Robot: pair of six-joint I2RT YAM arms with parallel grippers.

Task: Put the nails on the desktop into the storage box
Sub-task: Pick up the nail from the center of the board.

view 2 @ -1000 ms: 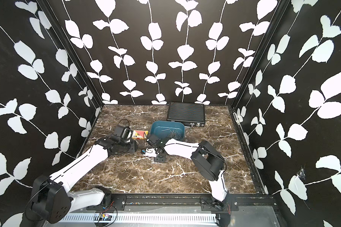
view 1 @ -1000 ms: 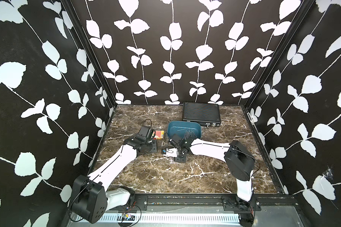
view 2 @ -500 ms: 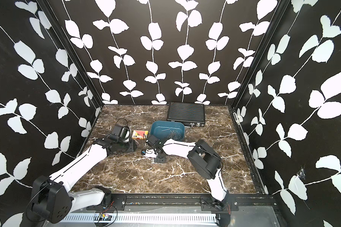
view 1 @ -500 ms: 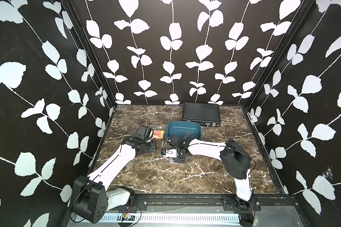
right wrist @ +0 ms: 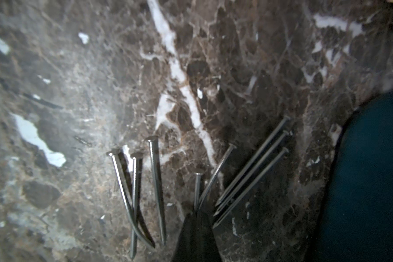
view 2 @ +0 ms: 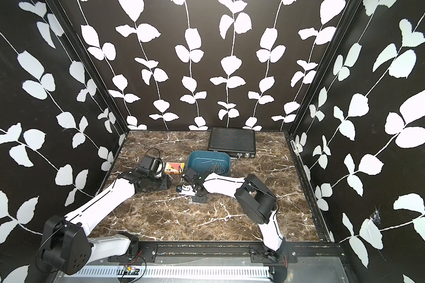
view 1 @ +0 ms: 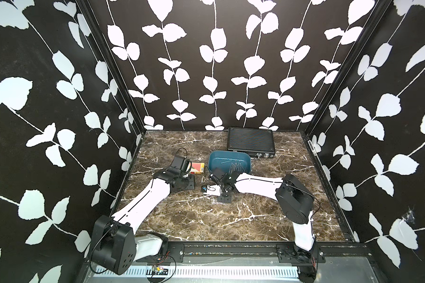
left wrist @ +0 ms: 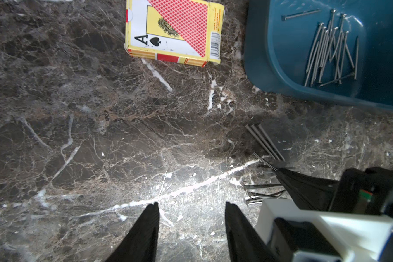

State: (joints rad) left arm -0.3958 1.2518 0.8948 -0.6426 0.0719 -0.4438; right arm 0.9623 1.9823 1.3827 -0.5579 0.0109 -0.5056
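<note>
Beside the storage box (left wrist: 266,45), right pincer (right wrist: 196,215) pinches nails (right wrist: 197,188).

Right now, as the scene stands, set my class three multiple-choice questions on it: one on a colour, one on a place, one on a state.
1. What colour is the storage box?
A. red
B. white
C. teal-blue

2. Where does the card box lie?
A. on the desktop, beside the storage box
B. inside the storage box
C. on the black case

3. What state is the right claw in?
A. open and empty
B. shut on nails
C. shut on the card box

Answers:
1 C: its walls and floor show teal-blue in both top views.
2 A: it lies flat on the marble, a small gap from the box's wall.
3 B: in the right wrist view its tips meet, with two nails' points pinched between them.
</note>
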